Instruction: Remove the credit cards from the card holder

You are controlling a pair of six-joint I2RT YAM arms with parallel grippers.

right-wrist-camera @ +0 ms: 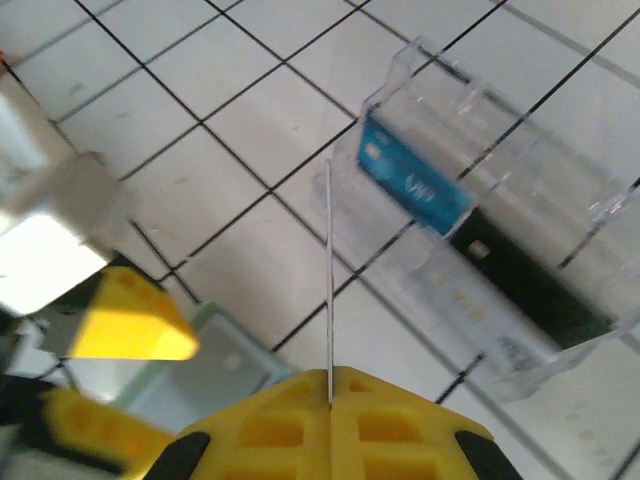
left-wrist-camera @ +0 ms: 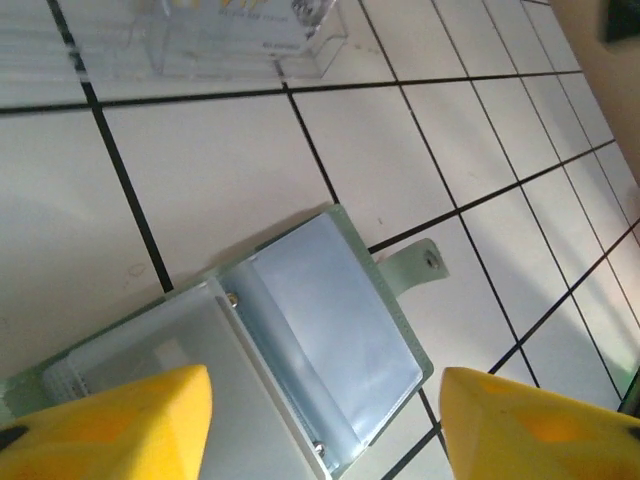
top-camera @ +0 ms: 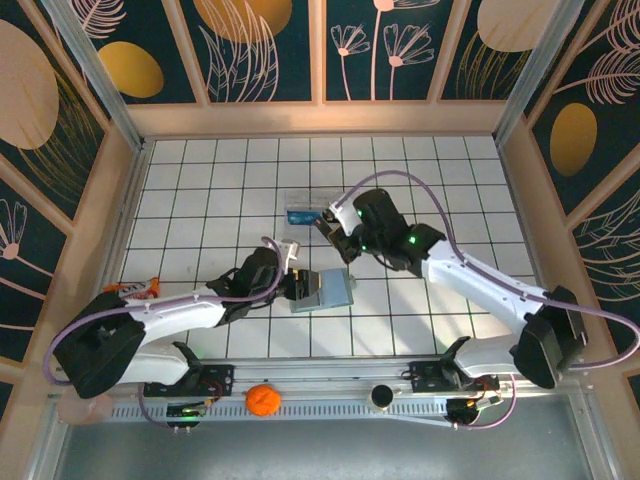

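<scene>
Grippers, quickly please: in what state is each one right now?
Left gripper: open, over the open card holder.
Right gripper: closed on a thin card, seen edge-on.

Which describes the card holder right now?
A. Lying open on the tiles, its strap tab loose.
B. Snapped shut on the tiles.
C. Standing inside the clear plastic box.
A: the card holder lies spread open on the tiles, pale blue inner faces up and its strap tab unfastened, apart from the clear plastic box.
</scene>
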